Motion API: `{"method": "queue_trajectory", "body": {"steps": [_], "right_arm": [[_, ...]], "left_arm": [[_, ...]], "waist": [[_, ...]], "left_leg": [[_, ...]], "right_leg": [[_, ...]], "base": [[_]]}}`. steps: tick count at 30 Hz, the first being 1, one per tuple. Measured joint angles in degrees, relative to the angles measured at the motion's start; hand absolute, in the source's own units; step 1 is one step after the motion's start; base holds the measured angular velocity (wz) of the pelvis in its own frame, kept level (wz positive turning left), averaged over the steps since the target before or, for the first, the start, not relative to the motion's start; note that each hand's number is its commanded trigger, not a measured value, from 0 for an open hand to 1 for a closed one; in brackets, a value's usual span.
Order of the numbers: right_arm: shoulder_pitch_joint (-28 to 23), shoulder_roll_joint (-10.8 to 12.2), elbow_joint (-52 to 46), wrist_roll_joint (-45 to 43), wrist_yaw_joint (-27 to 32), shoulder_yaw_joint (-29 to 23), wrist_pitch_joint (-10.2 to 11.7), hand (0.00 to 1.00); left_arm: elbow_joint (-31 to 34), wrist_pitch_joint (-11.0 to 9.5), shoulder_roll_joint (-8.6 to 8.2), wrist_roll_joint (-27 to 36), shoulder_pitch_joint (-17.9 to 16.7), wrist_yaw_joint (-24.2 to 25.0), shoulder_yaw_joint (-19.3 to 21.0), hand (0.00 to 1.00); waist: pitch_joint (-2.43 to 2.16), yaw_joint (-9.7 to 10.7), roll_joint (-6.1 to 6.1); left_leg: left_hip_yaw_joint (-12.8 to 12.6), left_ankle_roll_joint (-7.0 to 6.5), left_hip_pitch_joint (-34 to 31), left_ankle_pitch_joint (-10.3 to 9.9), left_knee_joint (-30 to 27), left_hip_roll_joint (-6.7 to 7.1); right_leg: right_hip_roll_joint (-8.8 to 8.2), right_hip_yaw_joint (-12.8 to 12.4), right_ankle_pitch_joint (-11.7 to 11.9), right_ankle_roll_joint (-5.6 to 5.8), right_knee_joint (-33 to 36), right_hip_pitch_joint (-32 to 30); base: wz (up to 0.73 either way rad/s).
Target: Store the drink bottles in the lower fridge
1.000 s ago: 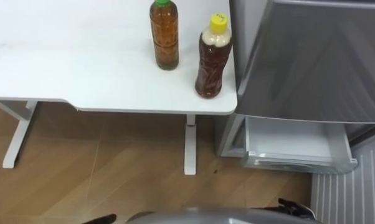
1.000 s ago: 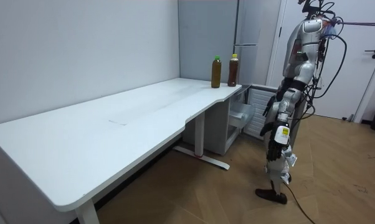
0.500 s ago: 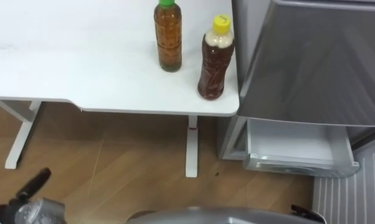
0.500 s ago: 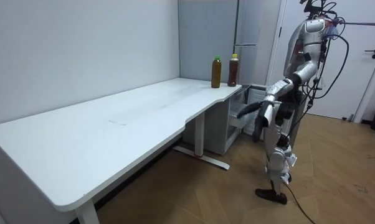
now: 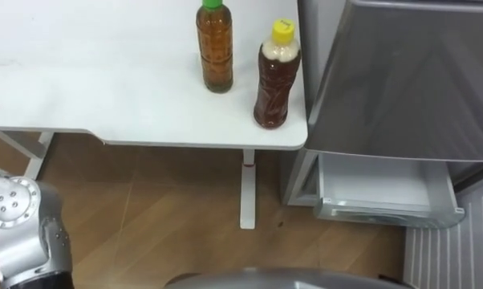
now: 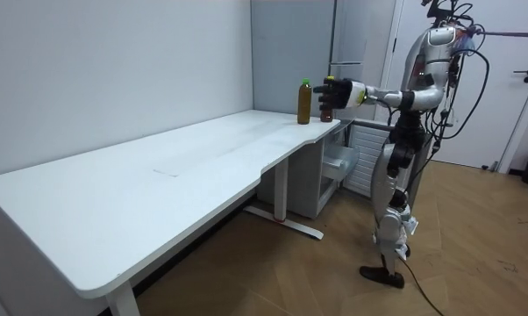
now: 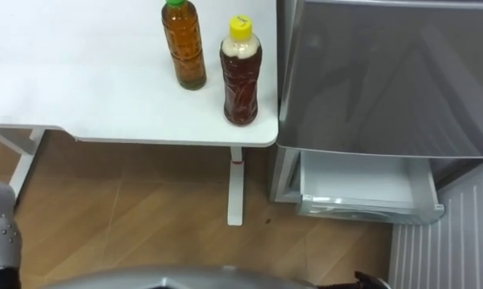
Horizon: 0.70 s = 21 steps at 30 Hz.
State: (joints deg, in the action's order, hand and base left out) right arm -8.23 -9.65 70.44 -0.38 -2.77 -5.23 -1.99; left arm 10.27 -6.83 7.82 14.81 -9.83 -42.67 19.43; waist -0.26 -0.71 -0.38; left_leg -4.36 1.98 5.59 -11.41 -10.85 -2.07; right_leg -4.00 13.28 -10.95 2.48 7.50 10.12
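Two drinks stand on the white table (image 5: 97,88) near its right corner. One is an amber bottle with a green cap (image 5: 214,48). The other is a dark brown bottle with a yellow cap (image 5: 275,76), closer to the edge. Both stand upright and untouched. I stand on the wood floor by that corner, facing the grey fridge (image 5: 402,72). Its lower drawer (image 5: 378,185) is pulled out, white inside. My left arm is stretched forward at bottle height, and its hand (image 6: 331,90) is open. A dark bit of my right hand (image 7: 370,279) shows at the bottom edge.
The table's white leg (image 5: 245,193) stands just left of the drawer. A ribbed white panel (image 5: 450,249) stands upright at the lower right. Bare wood floor runs under the table's edge. A door (image 6: 527,79) is behind me.
My left arm has swung up from hanging at my side to stretched out at bottle height, and its forearm now shows at the lower left. The bottles and drawer have not moved.
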Motion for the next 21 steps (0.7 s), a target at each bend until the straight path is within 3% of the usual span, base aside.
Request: {"method": "queue_trajectory", "body": {"steps": [4,11,14,15,18,21], "right_arm": [[0.99,-0.05,0.58,-0.03,-1.20,1.76,0.01,0.00],[1.63,-0.38,1.44,-0.02,-2.03,2.93,0.84,0.00],[2.91,-0.43,3.07,-0.09,-2.19,2.94,1.36,0.00],[3.26,-0.46,3.37,-0.09,-2.26,3.00,1.49,0.00],[3.96,-0.70,3.88,-0.07,-2.87,3.99,1.71,0.00],[5.22,-0.70,4.92,-0.07,-3.87,4.19,2.07,0.00]], "left_arm": [[3.74,0.06,0.44,-2.34,0.53,4.51,-5.41,0.00],[7.75,0.39,1.19,-6.03,0.65,15.54,-13.11,0.00],[8.98,0.49,1.19,-8.35,1.11,19.23,-15.19,0.00],[9.44,0.57,1.19,-8.91,1.90,20.53,-15.63,0.00],[10.12,0.61,1.22,-9.49,4.09,23.64,-16.40,0.00],[11.66,0.65,1.19,-9.56,4.18,27.64,-17.76,0.00]], "waist": [[0.28,0.97,-0.48],[0.22,2.22,-0.52],[0.10,2.39,-0.74],[0.38,2.48,-0.72],[0.50,2.58,-0.67],[0.70,3.32,-0.72]], "left_leg": [[1.14,0.00,-0.97,0.00,-1.01,0.14],[1.43,-0.01,-1.57,0.01,-1.00,0.27],[1.38,-0.02,-2.05,0.01,-0.95,0.27],[1.38,-0.02,-2.10,0.01,-0.91,0.27],[1.36,-0.02,-1.96,0.01,-0.71,0.27],[1.34,-0.02,-1.98,0.01,-0.68,0.26]], "right_leg": [[-0.09,1.03,0.00,-0.01,-0.01,-0.21],[-0.02,1.04,0.00,-0.01,-0.71,-0.36],[-0.02,0.92,0.03,-0.04,-0.63,-0.99],[-0.02,0.91,0.03,-0.04,-0.64,-1.06],[-0.02,0.85,0.03,-0.04,-0.67,-0.96],[-0.02,0.81,0.03,-0.04,-0.65,-1.02]], "base": [[0.13],[0.02],[0.00],[0.00],[0.00],[0.00]]}}
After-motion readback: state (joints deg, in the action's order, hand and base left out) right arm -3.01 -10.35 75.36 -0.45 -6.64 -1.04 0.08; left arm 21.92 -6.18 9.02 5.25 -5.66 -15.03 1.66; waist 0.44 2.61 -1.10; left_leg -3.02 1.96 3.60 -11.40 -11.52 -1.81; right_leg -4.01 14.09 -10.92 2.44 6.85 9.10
